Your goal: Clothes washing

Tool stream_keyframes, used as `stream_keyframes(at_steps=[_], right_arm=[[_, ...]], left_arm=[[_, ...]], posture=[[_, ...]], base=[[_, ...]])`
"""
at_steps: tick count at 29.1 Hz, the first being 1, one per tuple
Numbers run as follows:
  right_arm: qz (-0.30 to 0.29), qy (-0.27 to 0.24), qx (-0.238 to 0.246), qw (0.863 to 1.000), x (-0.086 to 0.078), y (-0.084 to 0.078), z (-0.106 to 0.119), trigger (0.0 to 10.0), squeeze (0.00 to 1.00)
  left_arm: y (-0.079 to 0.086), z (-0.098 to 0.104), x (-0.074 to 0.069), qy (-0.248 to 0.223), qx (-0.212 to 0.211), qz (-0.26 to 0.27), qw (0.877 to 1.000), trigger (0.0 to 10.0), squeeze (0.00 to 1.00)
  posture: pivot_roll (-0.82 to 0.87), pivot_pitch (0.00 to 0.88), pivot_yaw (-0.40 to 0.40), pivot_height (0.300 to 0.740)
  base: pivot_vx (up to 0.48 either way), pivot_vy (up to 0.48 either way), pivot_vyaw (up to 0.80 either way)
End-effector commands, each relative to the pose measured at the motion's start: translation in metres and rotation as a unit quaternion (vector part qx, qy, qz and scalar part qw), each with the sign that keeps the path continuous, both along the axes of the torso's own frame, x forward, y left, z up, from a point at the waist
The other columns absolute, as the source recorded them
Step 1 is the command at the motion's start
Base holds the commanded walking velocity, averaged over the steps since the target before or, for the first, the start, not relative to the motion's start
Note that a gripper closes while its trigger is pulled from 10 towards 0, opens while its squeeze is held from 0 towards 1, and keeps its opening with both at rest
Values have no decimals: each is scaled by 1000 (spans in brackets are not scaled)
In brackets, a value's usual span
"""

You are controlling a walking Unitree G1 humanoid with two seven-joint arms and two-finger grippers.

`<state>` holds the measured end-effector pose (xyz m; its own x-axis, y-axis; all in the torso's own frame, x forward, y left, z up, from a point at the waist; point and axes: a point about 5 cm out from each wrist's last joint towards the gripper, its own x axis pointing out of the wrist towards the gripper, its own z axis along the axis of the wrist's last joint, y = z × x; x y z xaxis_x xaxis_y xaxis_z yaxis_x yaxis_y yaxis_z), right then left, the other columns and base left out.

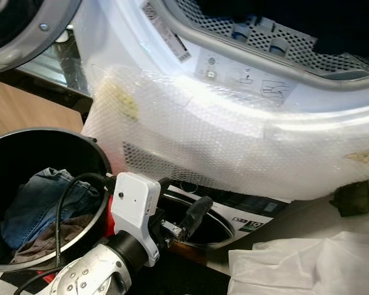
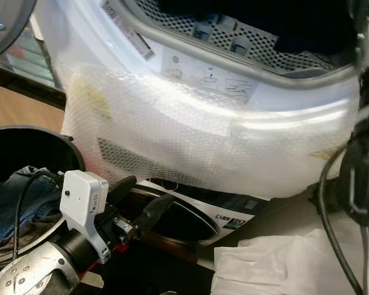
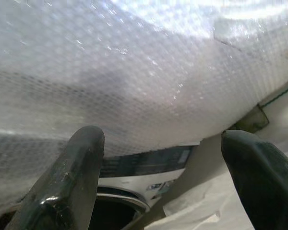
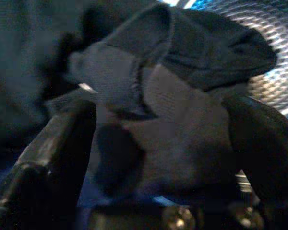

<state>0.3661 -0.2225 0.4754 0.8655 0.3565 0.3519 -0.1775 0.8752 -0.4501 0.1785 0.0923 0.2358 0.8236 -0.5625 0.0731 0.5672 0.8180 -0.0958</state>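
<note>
Loading looks partway done: the right gripper (image 4: 158, 158), fingers spread around a dark garment (image 4: 182, 96) inside the drum (image 4: 273, 72), seems to be dropping it, while jeans (image 1: 43, 200) remain in the bin (image 1: 61, 136) beside the empty, open left gripper (image 1: 187, 212).

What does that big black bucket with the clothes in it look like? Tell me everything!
The round black plastic laundry bucket stands upright on the floor at the robot's left, beside the bubble-wrapped white washing machine. Its inside is dark and smooth. At the bottom lie crumpled blue jeans and a brownish cloth. The left gripper, fingers apart, hovers by its rim.
</note>
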Motion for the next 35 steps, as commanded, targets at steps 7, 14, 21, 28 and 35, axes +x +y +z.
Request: stream_keyframes(at_steps=[7, 14, 21, 28, 35], right_arm=[[47, -43, 38, 997, -32, -20, -8, 10000, 0], [97, -120, 87, 984, -52, 16, -14, 10000, 0], [161, -142, 145, 966, -72, 47, -31, 10000, 0], [172, -122, 142, 967, -87, 30, -56, 10000, 0], [206, -98, 163, 960, -109, 27, -82, 10000, 0]], left_arm=[[-3, 2, 3, -2, -2, -24, 1000, 10000, 0], [-3, 2, 4, -1, -2, -29, 1000, 10000, 0], [-3, 2, 3, -4, -3, -24, 1000, 10000, 0], [1, 2, 5, -9, 1, -14, 1000, 10000, 0], [4, 1, 10, -18, 14, -7, 1000, 10000, 0]], posture=[[5, 234, -185, 740], [1, 237, -183, 740], [2, 235, -194, 740], [1, 227, -199, 740], [-13, 209, -183, 740]], base=[[0, 0, 0], [0, 0, 0], [0, 0, 0], [0, 0, 0], [0, 0, 0]])
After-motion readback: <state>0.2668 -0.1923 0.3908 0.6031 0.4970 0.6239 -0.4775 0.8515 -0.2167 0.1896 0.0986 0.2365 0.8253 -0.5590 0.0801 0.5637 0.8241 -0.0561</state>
